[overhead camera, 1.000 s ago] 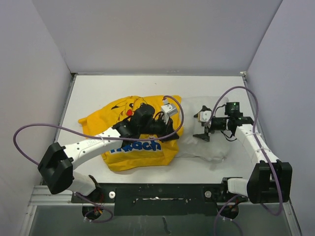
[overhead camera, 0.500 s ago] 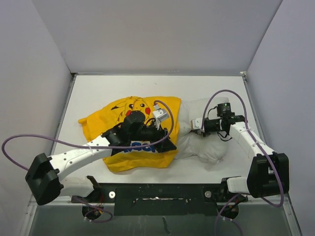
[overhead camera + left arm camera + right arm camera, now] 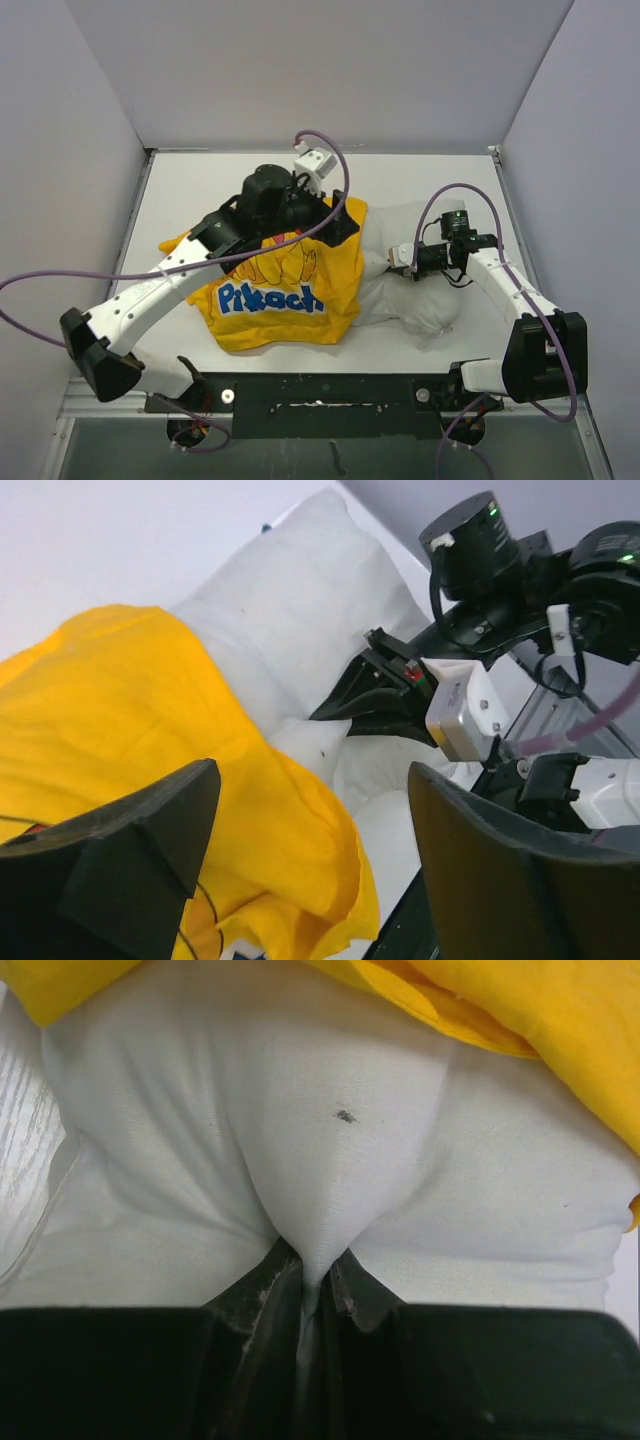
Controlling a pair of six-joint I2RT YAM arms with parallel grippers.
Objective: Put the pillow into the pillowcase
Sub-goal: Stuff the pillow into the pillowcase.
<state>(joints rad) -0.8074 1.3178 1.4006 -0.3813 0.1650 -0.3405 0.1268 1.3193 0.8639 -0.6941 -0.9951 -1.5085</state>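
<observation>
The yellow pillowcase (image 3: 285, 290) lies left of centre on the table with its blue lettering up. Its right edge drapes over the left end of the white pillow (image 3: 425, 300). My left gripper (image 3: 335, 222) hangs open above the far right corner of the pillowcase, with nothing between its fingers. In the left wrist view the pillowcase (image 3: 150, 730) lies below the left gripper (image 3: 310, 850) and the pillow (image 3: 290, 610) beyond it. My right gripper (image 3: 397, 258) is shut on a pinch of pillow fabric. In the right wrist view the right gripper (image 3: 315, 1280) squeezes a fold of the pillow (image 3: 300, 1130).
Grey walls enclose the white table (image 3: 190, 190) on the left, back and right. Purple cables (image 3: 60, 285) loop off both arms. A black rail (image 3: 330, 390) runs along the near edge between the arm bases.
My left gripper opened, let go of the pillowcase and swung from its near right side to its far right corner. My right gripper shut on the pillow.
</observation>
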